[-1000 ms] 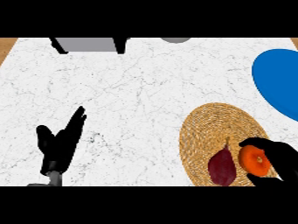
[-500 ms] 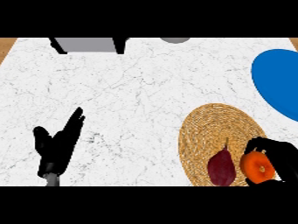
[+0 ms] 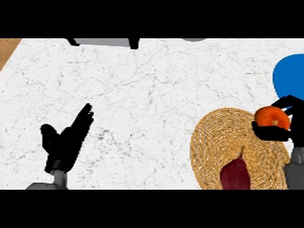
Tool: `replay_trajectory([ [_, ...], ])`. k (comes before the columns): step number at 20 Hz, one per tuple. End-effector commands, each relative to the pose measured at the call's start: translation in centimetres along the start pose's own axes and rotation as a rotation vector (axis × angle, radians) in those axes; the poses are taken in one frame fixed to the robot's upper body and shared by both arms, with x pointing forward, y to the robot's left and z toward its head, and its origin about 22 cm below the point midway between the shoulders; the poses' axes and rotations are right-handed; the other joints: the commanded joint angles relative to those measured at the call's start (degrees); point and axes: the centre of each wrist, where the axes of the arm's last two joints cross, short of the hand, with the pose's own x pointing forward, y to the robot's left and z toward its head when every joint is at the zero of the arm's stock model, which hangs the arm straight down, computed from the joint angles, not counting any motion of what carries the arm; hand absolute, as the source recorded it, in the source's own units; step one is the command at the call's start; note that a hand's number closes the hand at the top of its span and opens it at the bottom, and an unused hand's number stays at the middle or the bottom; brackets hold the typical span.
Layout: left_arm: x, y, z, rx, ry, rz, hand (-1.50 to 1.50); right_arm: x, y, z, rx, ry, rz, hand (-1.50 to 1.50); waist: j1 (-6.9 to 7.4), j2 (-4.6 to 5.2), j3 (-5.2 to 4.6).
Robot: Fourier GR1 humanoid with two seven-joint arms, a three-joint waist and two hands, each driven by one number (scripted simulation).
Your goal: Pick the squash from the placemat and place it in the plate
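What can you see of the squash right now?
The squash is a small, round, bright orange thing with a smooth-looking skin. It is held in the right robot hand, whose black fingers curl round its right side and underneath, hiding part of it. It shows over the upper right edge of the woven placemat, close to the blue plate but not over it yet. It is clear of the placemat. Nothing but the robot hand appears to touch it.

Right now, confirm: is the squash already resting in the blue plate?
No, the right robot hand holds the squash over the placemat, short of the plate.
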Motion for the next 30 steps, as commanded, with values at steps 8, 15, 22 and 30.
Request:
replay_trajectory([
  [8,0.9,-1.7,-1.0,-0.077,0.011,-0.024,0.00,7.3,-5.3,-6.6,-0.627,0.482,-0.182,1.50,5.34,1.41,-0.16],
  [15,0.9,-1.6,-1.1,-0.070,0.035,-0.035,0.00,10.0,-5.1,-9.0,-0.850,0.597,-0.250,1.50,4.12,0.99,0.14],
  [22,0.2,-1.8,-0.9,-0.047,0.056,-0.010,0.00,8.3,-3.2,-10.9,-0.983,0.637,-0.219,1.50,1.01,0.28,0.23],
  [30,-0.8,-1.0,-0.5,-0.007,0.067,0.004,0.00,2.5,-3.5,-13.8,-1.086,0.700,-0.156,1.50,-0.35,-0.03,0.29],
])
